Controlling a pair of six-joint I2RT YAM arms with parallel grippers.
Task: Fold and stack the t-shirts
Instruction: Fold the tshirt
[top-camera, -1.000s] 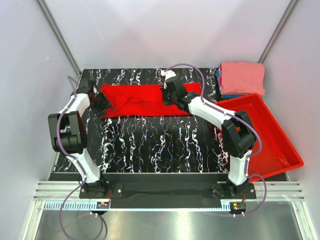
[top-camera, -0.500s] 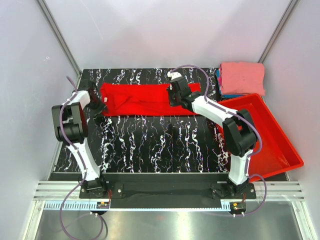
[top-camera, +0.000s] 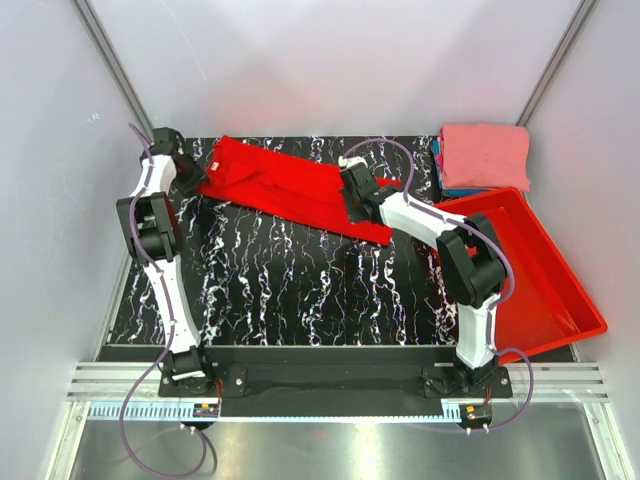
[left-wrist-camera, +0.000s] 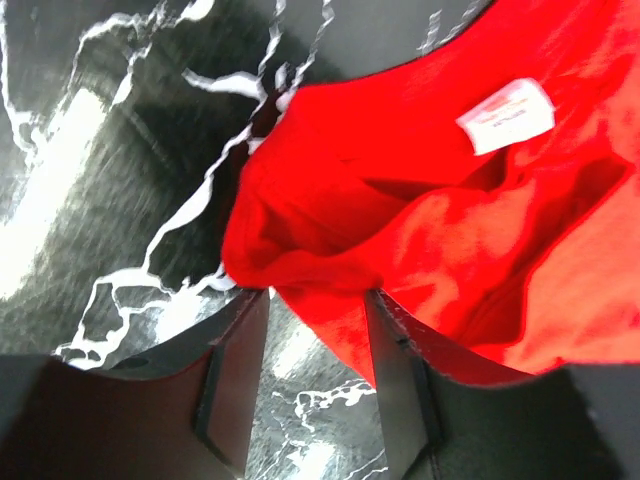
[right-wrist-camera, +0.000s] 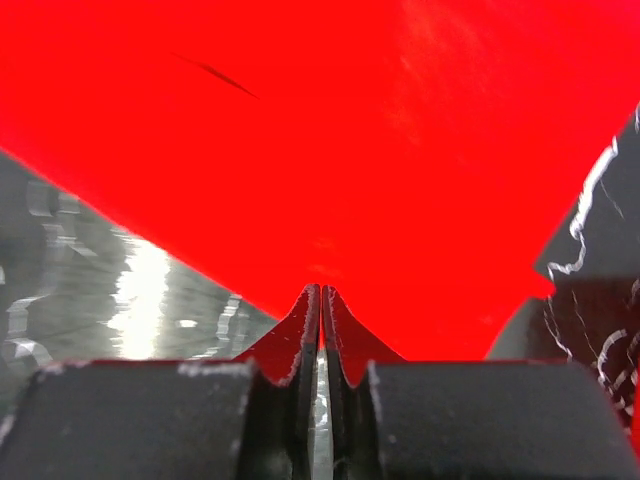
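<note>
While the right fingers (right-wrist-camera: 303, 325) are pinching shut on the red t-shirt (top-camera: 290, 190), it is lying slantwise along the surface's (top-camera: 300, 290) far edge; the left fingers (left-wrist-camera: 235, 370) are standing apart (cloth bunching at their tips).

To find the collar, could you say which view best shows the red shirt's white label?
Left wrist: the white label lies plainly on the red shirt. Top external and right wrist show cloth only, no label.
</note>
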